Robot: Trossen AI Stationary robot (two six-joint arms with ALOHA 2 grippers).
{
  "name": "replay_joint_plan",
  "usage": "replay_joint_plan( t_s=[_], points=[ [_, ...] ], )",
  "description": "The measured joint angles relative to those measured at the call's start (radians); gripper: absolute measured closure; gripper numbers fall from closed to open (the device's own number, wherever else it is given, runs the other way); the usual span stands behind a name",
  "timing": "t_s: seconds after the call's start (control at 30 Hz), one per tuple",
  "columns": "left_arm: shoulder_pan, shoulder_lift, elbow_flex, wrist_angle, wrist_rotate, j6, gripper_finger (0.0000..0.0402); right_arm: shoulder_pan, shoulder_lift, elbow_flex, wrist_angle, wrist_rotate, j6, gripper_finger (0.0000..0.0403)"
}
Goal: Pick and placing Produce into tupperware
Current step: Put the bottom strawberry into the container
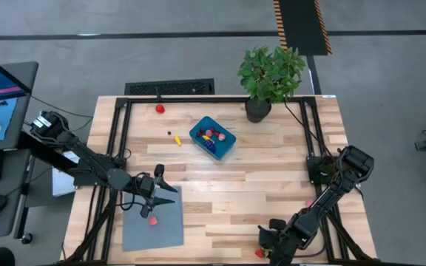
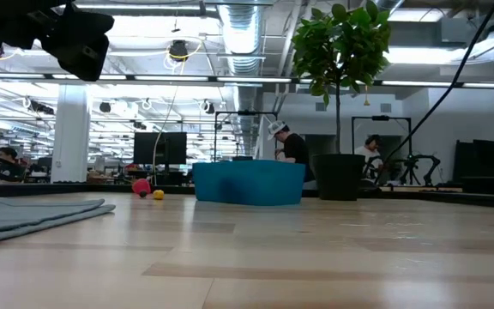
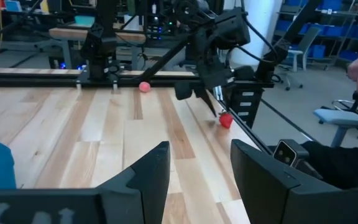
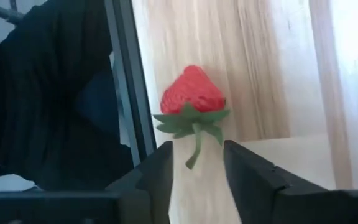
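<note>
Tupperware [image 1: 225,145], teal with low walls, sits mid-table, long axis diagonal, holding small pieces. Right gripper [image 1: 266,244] at the near table edge stands parted around the red strawberry [image 4: 192,93], its green stem toward the fingers. Left gripper [image 1: 156,193] hovers open over the grey sheet [image 1: 154,229].

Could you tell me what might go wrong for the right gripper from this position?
The strawberry lies right at the table's edge, beside the frame rail. A nudge from the right gripper might push it off, or a finger could strike the rail. Its open fingers frame only the stem, so a close may slip.
</note>
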Motion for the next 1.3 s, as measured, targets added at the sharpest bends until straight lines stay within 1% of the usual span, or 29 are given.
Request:
replay_joint_plan(
  t_s=[0.17, 0.3, 0.37, 0.53, 0.63, 0.8, 0.9, 1.0, 1.1, 1.17, 1.3],
  points=[
    [0.0, 0.0, 0.0, 0.0, -0.002, 0.001, 0.0242, 0.0, 0.0, 0.0, 0.002, 0.0, -0.014, 0.0304],
    [0.0, 0.0, 0.0, -0.001, -0.002, 0.001, 0.0242, -0.001, -0.001, 0.0, 0.022, 0.0, -0.056, 0.0366],
    [0.0, 0.0, 0.0, -0.001, -0.002, 0.004, 0.0242, -0.001, -0.001, 0.0, 0.039, 0.001, -0.096, 0.0386],
    [0.0, 0.0, 0.0, -0.001, -0.019, 0.008, 0.0242, -0.026, -0.002, 0.0, 0.062, 0.029, -0.185, 0.038],
    [0.0, 0.0, 0.0, -0.002, -0.037, 0.008, 0.0242, -0.054, -0.002, 0.0, 0.062, 0.041, -0.268, 0.0389],
    [0.0, 0.0, 0.0, -0.002, -0.048, 0.015, 0.0242, -0.108, -0.02, -0.001, 0.06, 0.07, -0.404, 0.0389],
    [0.0, 0.0, 0.0, -0.001, -0.049, 0.038, 0.0242, -0.144, -0.057, -0.001, 0.036, 0.128, -0.506, 0.0389],
    [0.0, 0.0, 0.0, 0.018, -0.056, 0.062, 0.0242, -0.179, -0.11, -0.001, -0.006, 0.203, -0.617, 0.0389],
    [-0.001, -0.001, 0.0, 0.061, -0.017, 0.113, 0.0242, -0.215, -0.188, -0.029, 0.007, 0.266, -0.71, 0.0389],
    [-0.009, -0.008, 0.0, 0.089, -0.022, 0.148, 0.0242, -0.24, -0.256, -0.077, 0.076, 0.282, -0.783, 0.0389],
    [-0.016, -0.031, 0.0, 0.074, -0.098, 0.179, 0.0242, -0.3, -0.425, -0.203, 0.219, 0.299, -0.913, 0.0389]
  ],
)
